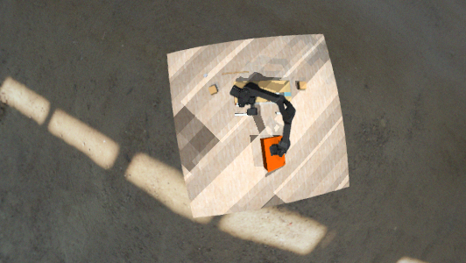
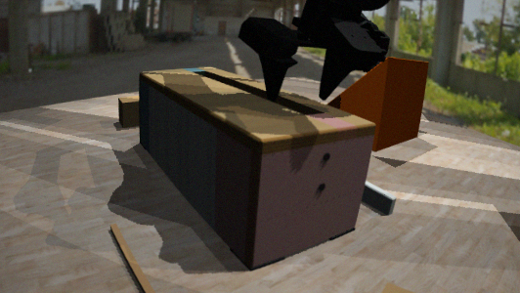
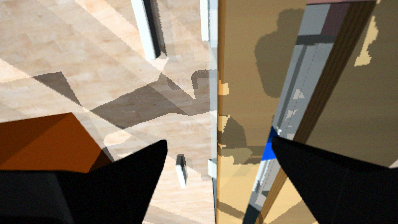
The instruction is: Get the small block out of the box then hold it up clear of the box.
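I am hovering the released, empty tool (image 3: 215, 165) over the slot, judging the blue block (image 3: 270, 149) beside its right finger light, rigid, pushable.

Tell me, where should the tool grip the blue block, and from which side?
Its opposite side faces, from straight above, but likely only once it is out on the table: now the blue block lies under the narrow slot of the box, with just a corner showing.

Matt wooden table (image 1: 307, 145), box (image 2: 274, 117)
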Action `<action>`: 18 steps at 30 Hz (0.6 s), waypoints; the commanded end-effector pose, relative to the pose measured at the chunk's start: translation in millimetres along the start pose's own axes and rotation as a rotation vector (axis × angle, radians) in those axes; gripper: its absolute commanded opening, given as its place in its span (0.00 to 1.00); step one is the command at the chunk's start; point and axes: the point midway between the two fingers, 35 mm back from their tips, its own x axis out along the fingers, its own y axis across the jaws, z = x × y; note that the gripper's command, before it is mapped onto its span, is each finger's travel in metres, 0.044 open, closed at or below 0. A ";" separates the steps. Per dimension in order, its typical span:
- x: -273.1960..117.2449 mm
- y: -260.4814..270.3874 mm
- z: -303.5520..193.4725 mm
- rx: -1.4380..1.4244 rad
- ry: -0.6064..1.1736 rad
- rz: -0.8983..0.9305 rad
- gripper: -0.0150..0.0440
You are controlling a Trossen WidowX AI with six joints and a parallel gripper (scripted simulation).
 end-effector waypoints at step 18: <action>35.7 2.6 12.4 -0.011 0.011 0.003 0.93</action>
